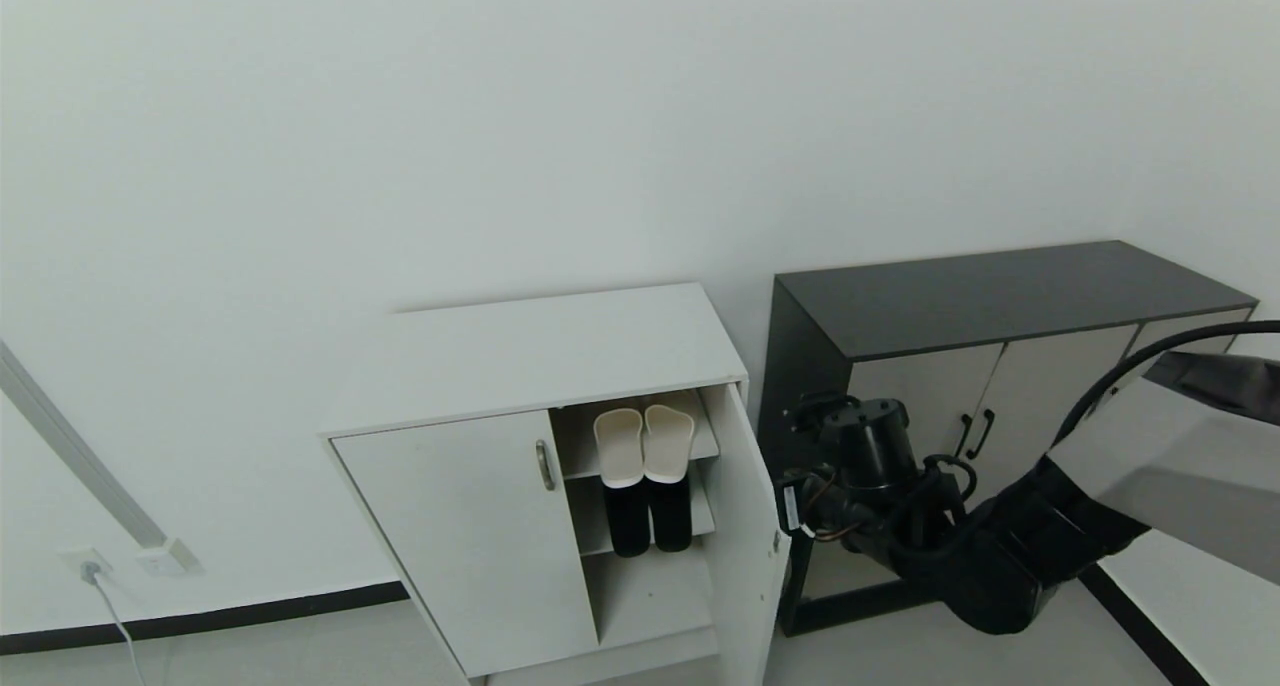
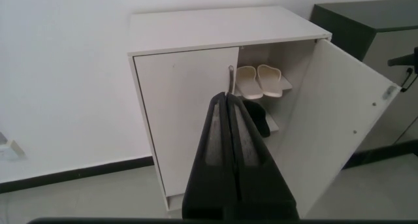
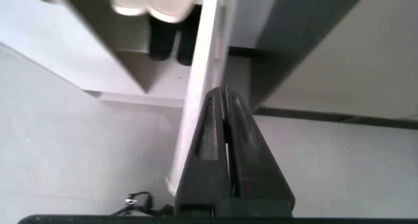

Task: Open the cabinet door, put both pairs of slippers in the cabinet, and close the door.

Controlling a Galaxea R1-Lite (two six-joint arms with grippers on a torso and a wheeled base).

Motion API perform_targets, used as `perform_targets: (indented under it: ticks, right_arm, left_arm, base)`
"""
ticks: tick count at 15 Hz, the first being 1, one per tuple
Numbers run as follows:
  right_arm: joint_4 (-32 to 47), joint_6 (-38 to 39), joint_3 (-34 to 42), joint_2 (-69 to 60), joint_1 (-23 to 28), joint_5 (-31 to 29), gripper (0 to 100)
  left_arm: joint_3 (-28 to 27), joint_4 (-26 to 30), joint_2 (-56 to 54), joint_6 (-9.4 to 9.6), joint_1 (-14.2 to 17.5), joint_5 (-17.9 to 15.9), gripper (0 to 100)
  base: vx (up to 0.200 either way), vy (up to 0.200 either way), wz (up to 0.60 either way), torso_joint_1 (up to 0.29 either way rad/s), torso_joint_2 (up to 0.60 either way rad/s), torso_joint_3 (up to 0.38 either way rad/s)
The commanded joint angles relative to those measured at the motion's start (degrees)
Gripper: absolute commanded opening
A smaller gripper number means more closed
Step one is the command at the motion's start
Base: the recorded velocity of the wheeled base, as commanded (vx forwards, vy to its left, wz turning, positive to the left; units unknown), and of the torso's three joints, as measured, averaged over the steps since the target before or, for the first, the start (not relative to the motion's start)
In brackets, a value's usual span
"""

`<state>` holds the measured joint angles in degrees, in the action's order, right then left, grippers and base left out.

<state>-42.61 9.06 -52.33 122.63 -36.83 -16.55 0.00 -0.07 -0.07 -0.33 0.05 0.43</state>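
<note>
Right gripper (image 3: 226,93): fingers pressed flat together, nothing held. Tips pointed at the free edge of the open door (image 3: 204,48), just beside it; contact couldn't be confirmed. Left gripper (image 2: 227,98): same, fingers together, empty, hung well back in front of the cabinet (image 1: 540,351), aimed about at the seam between the left door (image 1: 460,536) and the opening.

Both pairs were in. Cream slippers (image 1: 645,444) sat on the upper shelf and black slippers (image 1: 650,514) on the shelf below, each pair side by side, long axis front to back (heel or toe outward, couldn't tell). My read: only the door was left.

Key geometry: the open door stood swung out roughly square to the cabinet front, hinged on the cabinet's right side, long axis vertical. Right gripper sat on its outer-face side, between it and the dark cabinet (image 1: 1000,296). The door lay to the gripper's left, so a leftward push on the outer face should swing it to. Right arm was clearly nearer; the left was on the wrong side.

Materials: the door looked like flat white laminated board, smooth and matt with a thin square edge, so better pushed than pinched. Slippers looked like moulded foam, smooth and rounded. The left door had a small metal bar handle (image 1: 545,464).
</note>
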Motion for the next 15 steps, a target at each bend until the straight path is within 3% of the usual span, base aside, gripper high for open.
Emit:
perform_targets:
  ticks: [1,13,15]
  right_arm:
    - [-0.02,1.05,1.01,-3.01,-3.25,0.03,0]
    - [-3.98,-0.80,5.40,-6.26,-5.89,-0.06,0]
    - [-4.85,-0.88,6.10,-6.26,-5.97,0.30,0]
  left_arm:
    - [0.00,-0.01,0.07,-0.02,0.04,0.10,0]
    - [0.00,-0.01,0.07,-0.02,0.04,0.10,0]
    - [0.00,-0.01,0.07,-0.02,0.04,0.01,0]
  base:
    - [0.000,0.000,0.00,0.000,0.00,0.000]
    - [0.000,0.000,0.00,0.000,0.00,0.000]
    - [0.000,0.000,0.60,0.000,0.00,0.002]
